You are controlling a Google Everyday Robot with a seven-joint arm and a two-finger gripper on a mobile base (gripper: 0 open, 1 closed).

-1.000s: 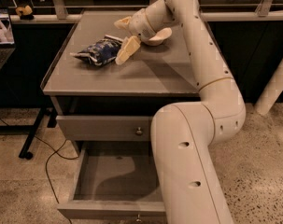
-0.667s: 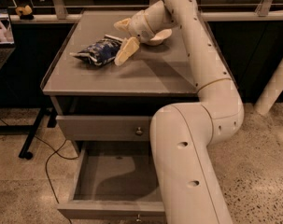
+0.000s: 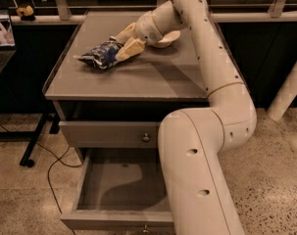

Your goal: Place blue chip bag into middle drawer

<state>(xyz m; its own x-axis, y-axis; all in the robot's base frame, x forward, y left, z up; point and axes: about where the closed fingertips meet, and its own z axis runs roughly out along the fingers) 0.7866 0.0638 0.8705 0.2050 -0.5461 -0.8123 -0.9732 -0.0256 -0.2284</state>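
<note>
Camera view: gripper point(image 3: 124, 42) jaws spread at blue chip bag point(image 3: 100, 56) atop cabinet point(image 3: 138, 80); middle drawer point(image 3: 123, 181) open.

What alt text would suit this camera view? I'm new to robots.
A robot's gripper reaches over a cabinet top, its fingers open either side of a blue chip bag lying there. A white bowl sits behind it; below, the middle drawer is pulled open.

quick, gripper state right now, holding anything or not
gripper: open, low over the cabinet top, fingers either side of one end of the blue chip bag, which lies on that top.
</note>
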